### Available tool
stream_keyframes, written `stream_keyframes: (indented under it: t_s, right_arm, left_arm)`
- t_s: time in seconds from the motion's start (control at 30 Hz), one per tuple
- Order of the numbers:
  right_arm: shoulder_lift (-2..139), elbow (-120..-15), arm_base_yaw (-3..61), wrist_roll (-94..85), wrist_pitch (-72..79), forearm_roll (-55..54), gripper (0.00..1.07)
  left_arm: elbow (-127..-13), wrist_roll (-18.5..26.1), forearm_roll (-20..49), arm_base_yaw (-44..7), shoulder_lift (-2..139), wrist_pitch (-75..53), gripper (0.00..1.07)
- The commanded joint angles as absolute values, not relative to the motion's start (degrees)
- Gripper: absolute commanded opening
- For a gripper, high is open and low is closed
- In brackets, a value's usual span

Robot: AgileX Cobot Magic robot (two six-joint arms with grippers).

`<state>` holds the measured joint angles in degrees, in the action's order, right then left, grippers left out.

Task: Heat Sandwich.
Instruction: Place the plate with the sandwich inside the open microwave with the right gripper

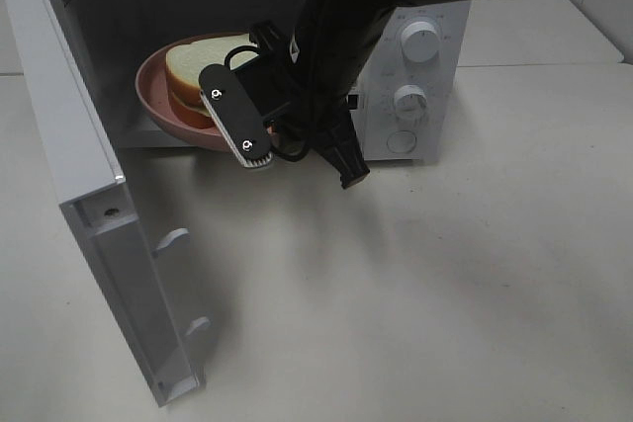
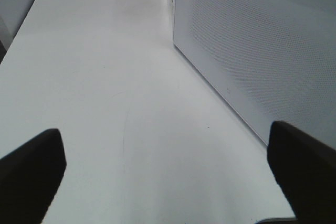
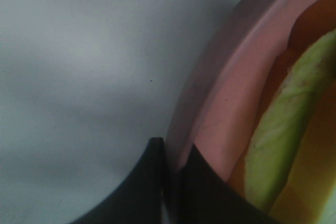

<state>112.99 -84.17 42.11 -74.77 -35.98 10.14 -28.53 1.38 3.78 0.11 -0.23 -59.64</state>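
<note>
The sandwich, white bread with an orange-brown crust, lies on the round pink plate inside the open microwave. My right gripper reaches into the opening from the right and covers the plate's near side. In the right wrist view its fingertips are pinched on the plate's rim, with the pale green filling of the sandwich beside them. My left gripper is open and empty, low over the bare table, and does not show in the exterior view.
The microwave door stands swung open at the left, reaching toward the table's front. Two knobs are on the microwave's right panel. A perforated white wall runs close along one side of my left gripper.
</note>
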Motion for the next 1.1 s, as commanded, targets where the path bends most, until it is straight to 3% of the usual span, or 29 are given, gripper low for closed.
stream_keyframes:
  t_s: [0.03,1.1]
  right_arm:
    - [115.28,-88.24,41.88,-73.74,-36.84,10.43,0.0]
    - [131.38,-112.47,41.25,-61.25,-43.2,15.53,0.0]
  left_arm:
    - [-28.36,1.32,3.9,0.0,-1.38,-59.3,1.0]
    - [-28.36,1.32,3.9,0.0,-1.38,-59.3,1.0]
